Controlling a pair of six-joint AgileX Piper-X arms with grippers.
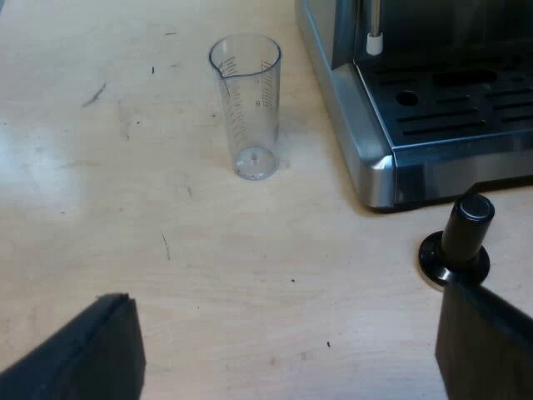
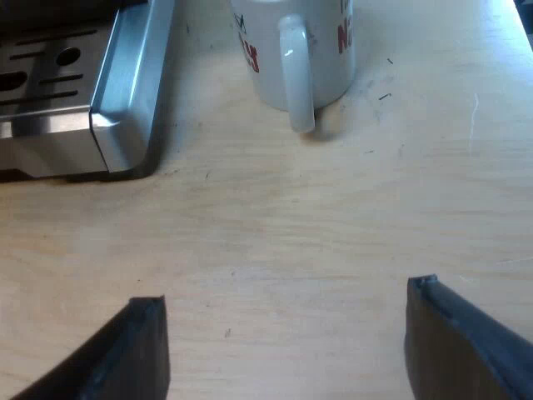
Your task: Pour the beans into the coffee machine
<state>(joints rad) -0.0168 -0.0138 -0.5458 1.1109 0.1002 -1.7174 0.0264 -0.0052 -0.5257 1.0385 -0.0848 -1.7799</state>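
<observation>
Your left gripper [image 1: 283,300] hung above the pale, scuffed wooden table [image 1: 191,267], its two black fingers [image 1: 92,354] spread wide apart with nothing between them. Beyond it the clear plastic measuring glass [image 1: 246,108], the vessel this job turns on, stood upright on the table. It was near the side wall of the brushed-steel espresso machine [image 1: 366,158] but apart from it. Its printed scale and pouring lip were plain, and you could see through the wall to its base. The machine's slotted metal drip tray [image 1: 450,108] showed at the front, with a thin metal wand [image 1: 374,37] ending in a white tip above it. A tamper with a black knob and a round metal foot [image 1: 465,237] stood upright on the table near the machine's front corner. It was close to one finger of the left gripper, though you could not tell whether that finger touched it.

Your right gripper [image 2: 285,292] hovered over bare table [image 2: 275,217], its black fingers [image 2: 458,346] parted and holding nothing. Ahead of it sat a white ceramic mug with red lettering [image 2: 329,50], its handle turned toward the gripper. The mug rested on the table near a front corner of the espresso machine [image 2: 125,92], with a strip of wood between the two. The drip tray [image 2: 50,67] showed its slots beside that corner.
</observation>
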